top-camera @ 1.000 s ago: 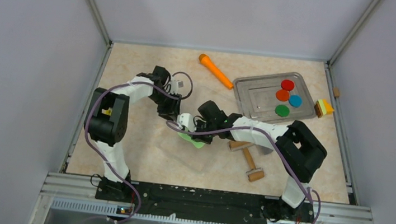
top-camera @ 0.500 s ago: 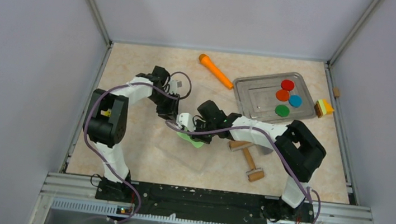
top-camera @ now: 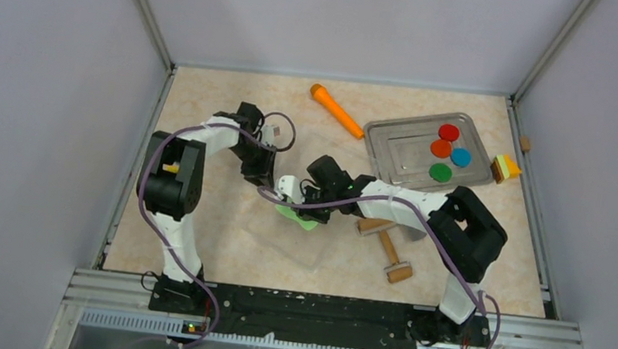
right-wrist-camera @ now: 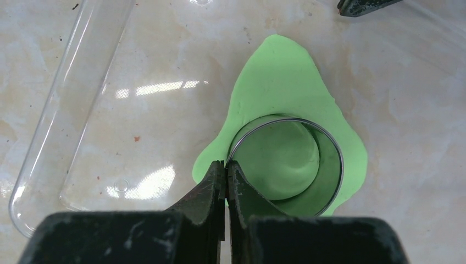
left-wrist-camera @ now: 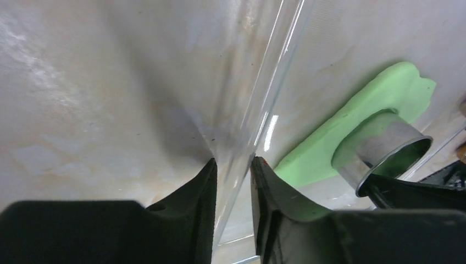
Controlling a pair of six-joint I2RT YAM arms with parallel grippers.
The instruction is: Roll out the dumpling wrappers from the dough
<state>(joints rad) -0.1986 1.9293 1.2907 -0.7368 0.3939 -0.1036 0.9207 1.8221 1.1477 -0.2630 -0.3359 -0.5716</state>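
The dough [right-wrist-camera: 286, 71] is a thin light lime-green sheet lying on a clear plastic board [right-wrist-camera: 110, 126]. A metal ring cutter [right-wrist-camera: 340, 159] stands pressed into the sheet, with a round of dough inside it. My right gripper [right-wrist-camera: 226, 163] is shut on the near rim of the ring. My left gripper [left-wrist-camera: 233, 161] is closing on the edge of the clear plastic board [left-wrist-camera: 258, 99], just left of the dough [left-wrist-camera: 379, 93] and ring cutter [left-wrist-camera: 384, 146]. From above, both grippers meet around the dough [top-camera: 300, 219] at mid-table. Separate dumpling wrappers are out of view.
A metal tray [top-camera: 396, 154] at the back right holds red, orange, blue and dark green discs. An orange stick [top-camera: 336, 110] lies behind it to the left. A wooden roller [top-camera: 386, 240] lies right of the dough. A small yellow block [top-camera: 506, 168] sits beside the tray.
The left arm's elbow has shifted slightly. Both grippers, the ring and the dough stay where they were.
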